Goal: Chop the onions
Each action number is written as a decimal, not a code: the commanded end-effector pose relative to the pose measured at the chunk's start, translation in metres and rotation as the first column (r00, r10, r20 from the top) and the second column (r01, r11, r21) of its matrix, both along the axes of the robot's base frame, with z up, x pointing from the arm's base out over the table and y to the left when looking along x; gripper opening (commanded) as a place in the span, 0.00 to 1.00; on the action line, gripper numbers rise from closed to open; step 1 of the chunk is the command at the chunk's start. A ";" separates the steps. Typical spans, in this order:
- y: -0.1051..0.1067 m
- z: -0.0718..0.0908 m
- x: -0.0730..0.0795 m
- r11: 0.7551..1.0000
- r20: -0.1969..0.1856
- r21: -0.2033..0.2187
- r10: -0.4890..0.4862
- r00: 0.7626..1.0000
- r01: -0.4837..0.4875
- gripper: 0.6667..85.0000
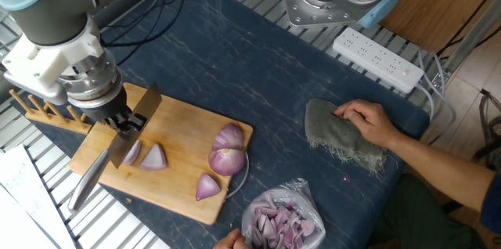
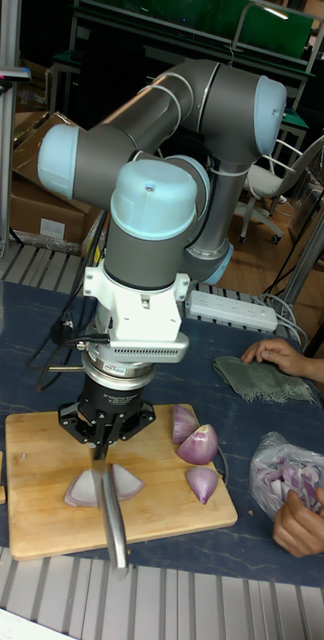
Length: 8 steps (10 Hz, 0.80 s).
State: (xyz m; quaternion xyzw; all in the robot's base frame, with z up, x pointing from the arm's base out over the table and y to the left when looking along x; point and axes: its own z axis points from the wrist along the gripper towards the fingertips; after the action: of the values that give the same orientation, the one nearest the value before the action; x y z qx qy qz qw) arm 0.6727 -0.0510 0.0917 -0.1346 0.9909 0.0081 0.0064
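A knife (image 1: 106,159) is being held in the gripper (image 1: 124,123), fingers clamped tight on it, blade lying between two onion wedges (image 1: 145,155) at the left of the cutting board (image 1: 182,189); the handle is sticking out past the board's near edge. The grip is presumably being kept vertical so the blade drops straight through. Three larger onion pieces (image 1: 225,160) are being left at the right end, likely queued. Beside the board, a bag of chopped onion bits (image 1: 279,221) is being steadied by a person's hand (image 2: 307,520); another hand (image 1: 366,119) is resting on a grey cloth (image 1: 337,134). A dark blue mat (image 1: 235,69) is covering the slatted table; a power strip (image 1: 377,59) lies behind.
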 end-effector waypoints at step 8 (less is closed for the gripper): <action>-0.015 0.002 0.016 0.996 0.060 -0.081 0.025 0.998 -0.020 0.00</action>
State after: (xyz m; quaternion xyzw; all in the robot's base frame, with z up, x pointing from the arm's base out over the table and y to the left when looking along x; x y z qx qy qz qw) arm 0.6855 -0.0652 0.0906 -0.1535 0.9874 -0.0299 0.0227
